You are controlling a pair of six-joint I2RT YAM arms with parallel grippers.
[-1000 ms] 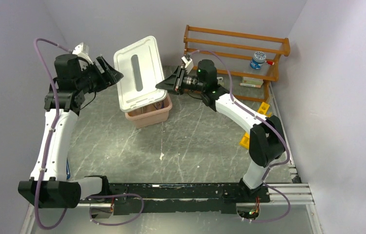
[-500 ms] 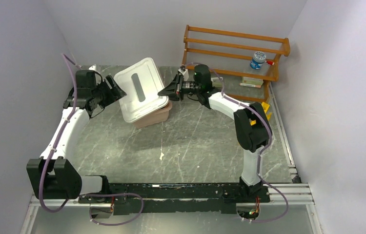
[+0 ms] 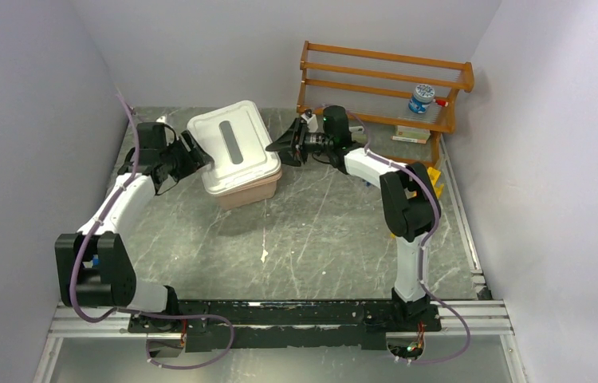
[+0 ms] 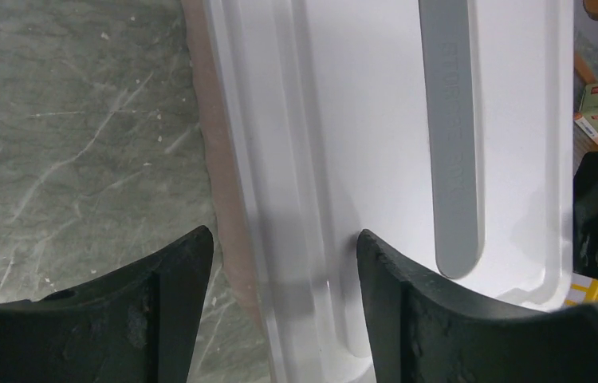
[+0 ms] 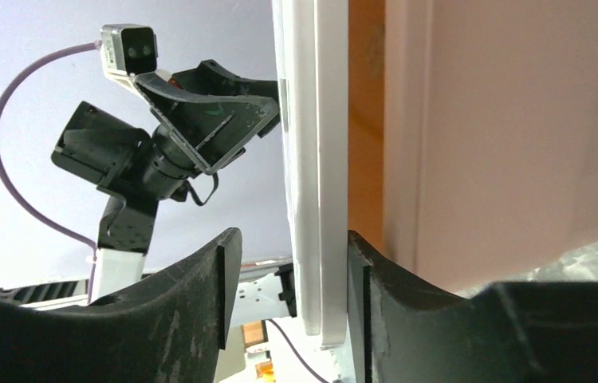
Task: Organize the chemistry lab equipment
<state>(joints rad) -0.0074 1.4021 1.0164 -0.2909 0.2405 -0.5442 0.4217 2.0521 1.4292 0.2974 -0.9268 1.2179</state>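
Observation:
A white lid (image 3: 234, 146) with a grey handle strip rests slightly tilted on the pink bin (image 3: 252, 191); whatever is in the bin is hidden. My left gripper (image 3: 194, 156) is at the lid's left edge. In the left wrist view it (image 4: 284, 267) is open, its jaws astride the lid's rim (image 4: 312, 199) with a gap on the outer side. My right gripper (image 3: 277, 147) is at the lid's right edge. In the right wrist view it (image 5: 294, 271) is open, with the rim (image 5: 316, 159) against one finger and clear of the other. A blue jar with a pale lid stands on the shelf.
A wooden shelf rack (image 3: 383, 80) stands at the back right, with small boxes (image 3: 410, 134) on its lower board. Yellow rack pieces (image 3: 431, 177) lie by the right wall, partly behind my right arm. Small white scraps (image 3: 264, 255) dot the grey marble table.
Both arms have lowered the lid from a steep tilt to nearly flat on the bin. My right gripper has opened off the lid's rim. The left jaws have narrowed slightly.

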